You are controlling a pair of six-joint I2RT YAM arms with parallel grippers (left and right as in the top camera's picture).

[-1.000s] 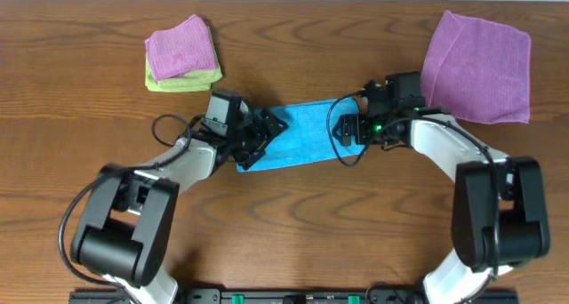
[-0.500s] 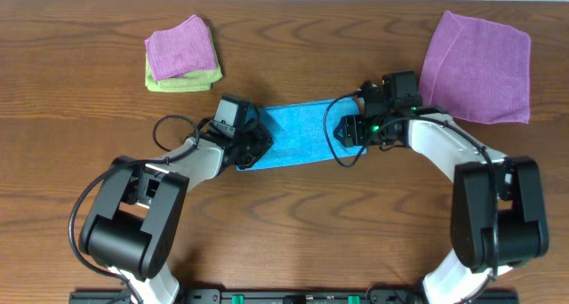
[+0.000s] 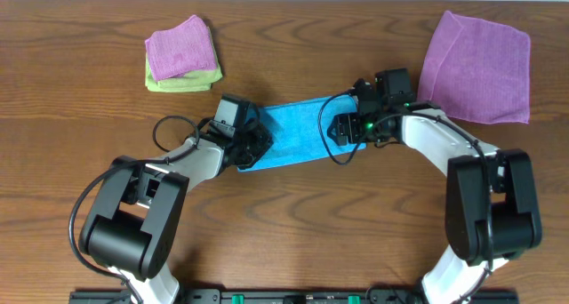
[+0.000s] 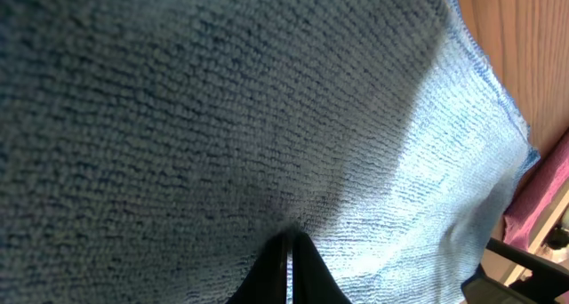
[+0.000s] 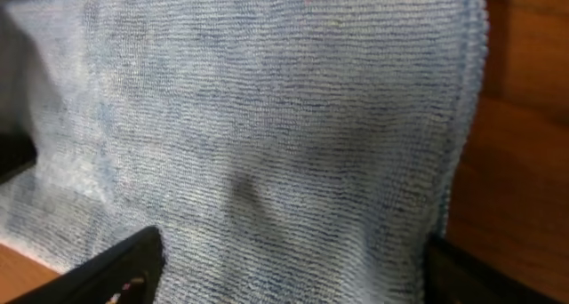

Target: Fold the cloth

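Note:
The sky-blue cloth lies as a folded strip in the middle of the table, running slightly uphill to the right. My left gripper sits at the strip's left end. In the left wrist view the cloth fills the frame, and the left gripper is shut, its tips pinched together on the fabric. My right gripper is at the strip's right end. In the right wrist view it stands open, its fingers spread wide over the cloth, whose hemmed edge runs down the right side.
A large purple cloth lies at the back right, just behind the right arm. At the back left a small folded purple cloth rests on a lime-green one. Bare wooden table surrounds the strip.
My left gripper has slid in along the cloth's left end and shut on it. The right gripper has shifted slightly left and back at the right end, still open.

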